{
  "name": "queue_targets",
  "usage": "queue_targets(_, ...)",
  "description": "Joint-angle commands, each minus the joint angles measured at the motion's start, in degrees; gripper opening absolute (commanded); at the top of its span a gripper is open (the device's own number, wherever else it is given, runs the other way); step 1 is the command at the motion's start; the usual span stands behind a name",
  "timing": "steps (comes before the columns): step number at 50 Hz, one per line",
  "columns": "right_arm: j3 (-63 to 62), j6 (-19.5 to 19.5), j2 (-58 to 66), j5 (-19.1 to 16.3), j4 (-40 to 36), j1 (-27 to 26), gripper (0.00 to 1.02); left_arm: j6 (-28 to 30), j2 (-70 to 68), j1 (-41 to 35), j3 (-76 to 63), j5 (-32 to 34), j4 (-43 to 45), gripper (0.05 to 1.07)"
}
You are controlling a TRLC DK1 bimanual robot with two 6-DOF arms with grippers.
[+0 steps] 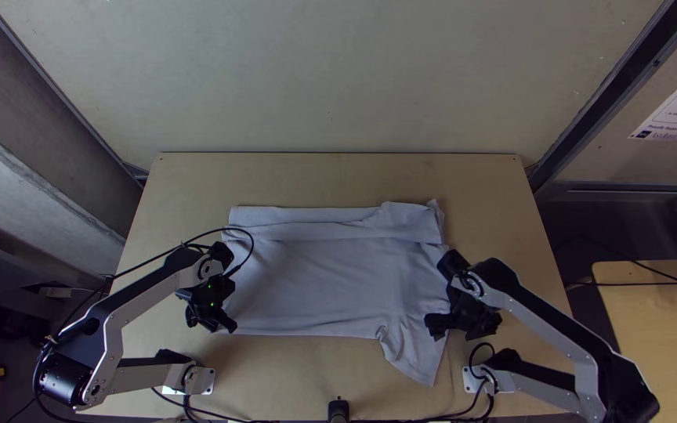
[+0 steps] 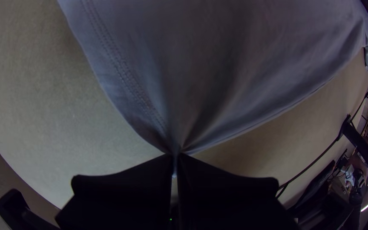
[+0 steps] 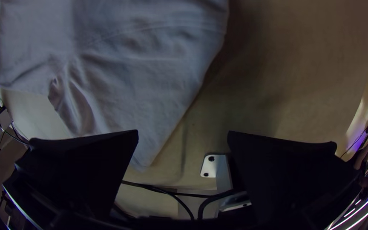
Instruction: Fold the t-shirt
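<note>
Shirt [image 1: 323, 274] is looking soft, light, likely saggy. Left gripper [image 2: 175, 156], closed, is pinching hem corner [image 2: 160, 125]; right gripper [image 3: 183, 136] is gaping, empty. Sleeve tip [image 1: 425, 371] is offering likeliest hold.

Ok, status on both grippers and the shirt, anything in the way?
Left gripper shut on near-left corner of shirt. Right gripper open by near sleeve. Shirt mostly spread, sleeve angled out. Black cable looping above left side, might snag.
</note>
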Motion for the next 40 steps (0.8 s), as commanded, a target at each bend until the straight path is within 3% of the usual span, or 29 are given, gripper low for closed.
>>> queue_targets(1, -1.86, 0.25, 2.21, -1.14, 0.60, 1.40, 0.90, 0.48, -0.76, 0.94, 0.48, -0.62, 1.00, 0.08)
queue_targets(3, -2.21, 0.25, 2.91, -1.14, 1.56, 1.67, 0.85, 0.57, -0.76, 1.12, 0.57, -0.70, 0.91, 0.08)
queue_targets(21, -3.88, -0.27, 11.70, -2.81, 5.69, 3.16, 0.83, 1.09, -0.76, 2.52, 0.83, -0.70, 1.26, 0.08)
queue_targets(29, -3.53, -0.19, 12.49, -2.55, 8.07, 6.59, 0.49, 1.09, -0.24, 2.52, 0.92, -0.62, 1.79, 0.08)
queue_targets(36, -2.48, 0.08, 12.05, 2.55, 10.26, 10.10, 0.02, 0.83, 0.29, 2.26, 0.83, -0.35, 2.41, 0.08)
queue_targets(40, -2.04, 0.52, 11.17, 3.34, 10.18, 11.25, 0.03, 0.66, 0.38, 2.17, 0.92, -0.26, 2.67, 0.08)
